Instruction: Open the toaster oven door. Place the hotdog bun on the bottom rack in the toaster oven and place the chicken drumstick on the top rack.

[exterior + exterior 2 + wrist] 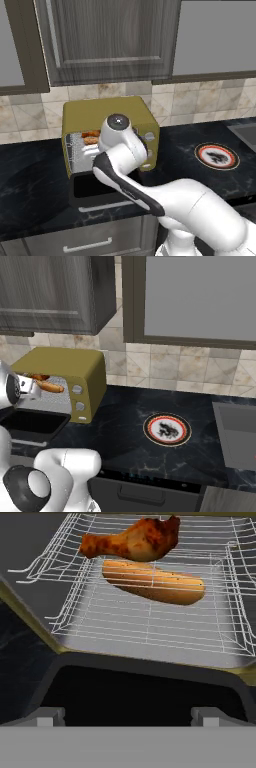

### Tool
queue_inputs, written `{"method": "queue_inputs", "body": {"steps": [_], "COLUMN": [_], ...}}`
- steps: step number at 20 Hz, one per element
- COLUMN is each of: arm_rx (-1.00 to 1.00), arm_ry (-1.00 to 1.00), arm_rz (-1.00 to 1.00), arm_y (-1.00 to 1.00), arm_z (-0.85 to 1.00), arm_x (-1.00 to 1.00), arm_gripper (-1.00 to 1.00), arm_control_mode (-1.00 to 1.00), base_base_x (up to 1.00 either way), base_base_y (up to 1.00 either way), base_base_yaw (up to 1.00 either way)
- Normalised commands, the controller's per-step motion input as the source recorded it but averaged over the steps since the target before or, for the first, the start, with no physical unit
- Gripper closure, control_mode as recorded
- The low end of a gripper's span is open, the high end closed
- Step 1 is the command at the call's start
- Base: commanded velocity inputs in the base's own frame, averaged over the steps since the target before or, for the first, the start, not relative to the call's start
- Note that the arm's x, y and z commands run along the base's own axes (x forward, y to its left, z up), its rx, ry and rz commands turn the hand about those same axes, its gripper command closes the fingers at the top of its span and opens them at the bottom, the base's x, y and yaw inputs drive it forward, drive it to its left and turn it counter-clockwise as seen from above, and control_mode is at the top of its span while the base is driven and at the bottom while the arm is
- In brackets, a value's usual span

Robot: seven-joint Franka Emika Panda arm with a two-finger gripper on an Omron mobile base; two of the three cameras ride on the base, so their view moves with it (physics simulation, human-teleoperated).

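The mustard-yellow toaster oven (112, 114) (65, 367) stands on the black counter with its door (92, 186) (35, 426) folded down flat in front. Inside, the reddish-brown chicken drumstick (132, 539) (37, 377) lies on the upper wire rack (75, 542). The orange-tan hotdog bun (152, 582) (51, 387) lies just below it, seen through the rack's wires. My gripper (125, 718) hangs open and empty above the lowered door (145, 687), facing the oven's mouth a short way back from the food. In the left base view my wrist covers most of the opening.
A round plate (216, 156) (167, 429) with a red rim and dark pattern sits on the counter to the right of the oven. A sink (237, 431) lies at the far right. Wall cabinets (110, 40) hang above the oven.
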Motion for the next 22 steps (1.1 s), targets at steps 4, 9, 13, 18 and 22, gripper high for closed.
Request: {"method": "queue_inputs", "body": {"steps": [4, 9, 13, 18, 22], "arm_rx": [0.00, 0.00, 0.00, 0.00, 0.00], "arm_ry": [0.00, 0.00, 0.00, 0.01, 0.00], "arm_rz": [0.19, 0.15, 0.03, 0.00, 0.00], "arm_y": [-0.31, -0.31, -0.34, -0.33, -0.33], "arm_z": [0.22, 0.22, 0.28, 0.30, 0.21], "arm_x": [-0.79, -0.71, -0.65, -0.57, -0.56], "arm_gripper": [-1.00, -1.00, -1.00, -1.00, -1.00], "arm_control_mode": [-1.00, -1.00, -1.00, -1.00, -1.00], "base_base_x": [0.00, 0.00, 0.00, 0.00, 0.00], "base_base_y": [0.00, 0.00, 0.00, 0.00, 0.00], "base_base_yaw": [0.00, 0.00, 0.00, 0.00, 0.00]}}
